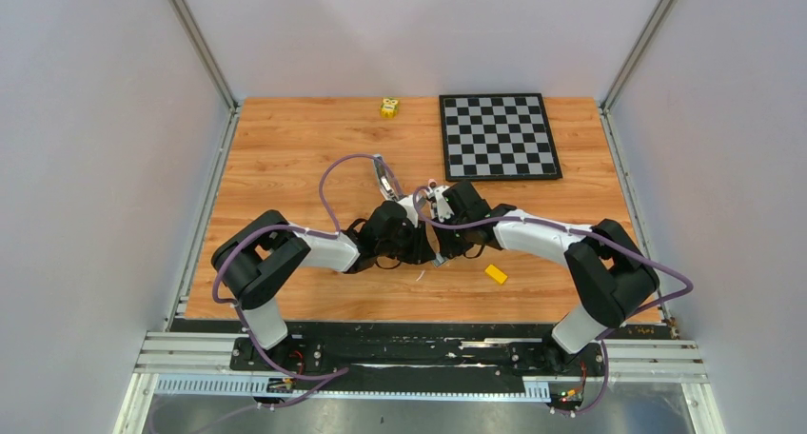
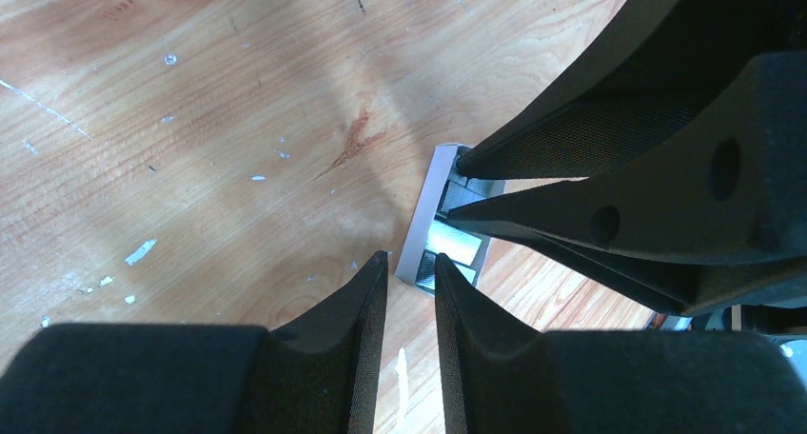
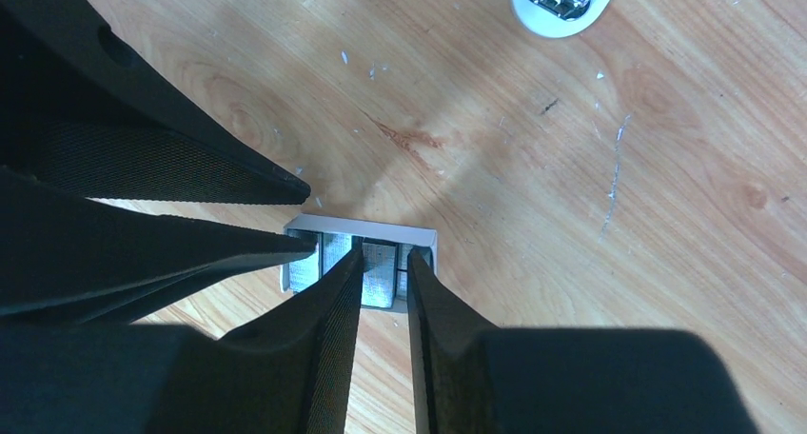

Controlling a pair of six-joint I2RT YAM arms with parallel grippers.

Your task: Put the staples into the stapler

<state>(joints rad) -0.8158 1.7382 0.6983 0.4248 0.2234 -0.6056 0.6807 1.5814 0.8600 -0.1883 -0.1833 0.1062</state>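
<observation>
Up close on the staples: short silvery-grey ridged blocks, packed side by side in a shallow pale box, mid-table on scuffed woodgrain table. Right gripper tips a sliver apart, astride one block. Left gripper likewise at the box's end. Can't tell if either actually pinches. Further back, glossy white-and-chrome stapler at 11 o'clock, flat chequered chessboard at 1.

left arm, right arm: wrists meet centre | stapler: just behind | yellow block: near right arm
</observation>
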